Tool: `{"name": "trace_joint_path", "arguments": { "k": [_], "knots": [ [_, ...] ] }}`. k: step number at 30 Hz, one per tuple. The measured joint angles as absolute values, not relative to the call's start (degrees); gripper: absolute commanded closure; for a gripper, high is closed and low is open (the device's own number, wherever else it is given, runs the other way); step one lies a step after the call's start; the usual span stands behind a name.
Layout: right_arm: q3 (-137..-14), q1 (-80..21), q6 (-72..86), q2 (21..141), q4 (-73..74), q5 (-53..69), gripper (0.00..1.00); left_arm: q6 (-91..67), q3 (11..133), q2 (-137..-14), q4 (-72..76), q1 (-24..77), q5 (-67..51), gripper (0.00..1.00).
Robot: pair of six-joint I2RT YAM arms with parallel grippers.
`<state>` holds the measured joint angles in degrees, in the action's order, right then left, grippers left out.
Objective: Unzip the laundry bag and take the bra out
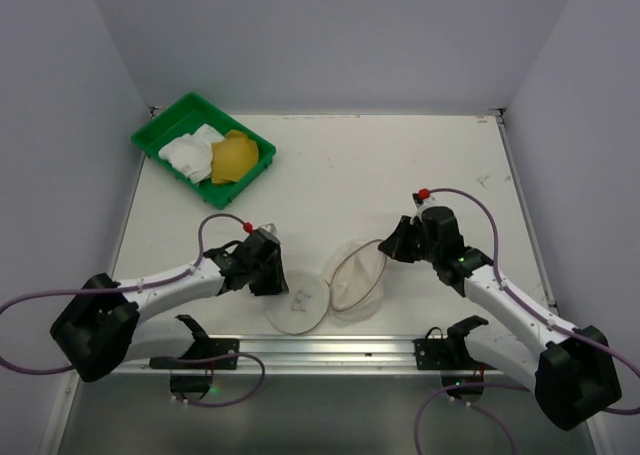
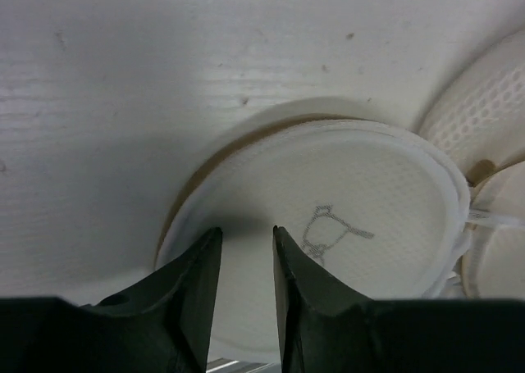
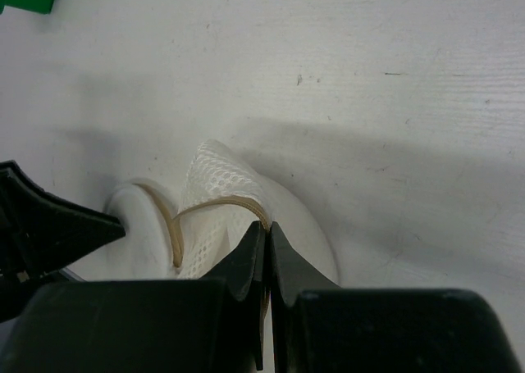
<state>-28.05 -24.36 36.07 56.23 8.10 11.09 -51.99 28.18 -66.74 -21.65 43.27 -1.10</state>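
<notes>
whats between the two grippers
The laundry bag, its lid flipped open beside the left gripper, its rim pinched by the right gripper; top view shows it.

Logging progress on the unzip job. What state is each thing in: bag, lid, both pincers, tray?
laundry bag: unzipped, mouth open, rim pinched.
lid: swung open, lying flat beside the bag.
left pincer: narrowly open, over the lid.
right pincer: shut on the bag's rim.
green tray: holding a white cloth and a yellow cloth.
</notes>
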Motion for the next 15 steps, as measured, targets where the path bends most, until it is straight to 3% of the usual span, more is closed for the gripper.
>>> {"name": "trace_joint_path", "arguments": {
  "k": [11,15],
  "knots": [
    [-25.89,-24.36,36.67,53.10,8.14,11.09,1.00,-41.56,49.01,-91.48,-19.92,36.45,11.97,0.68],
    [-23.94,-24.36,38.15,51.96,7.68,11.70,0.99,-36.62,53.43,-94.21,-17.52,32.91,13.10,0.63]
  ]
}}
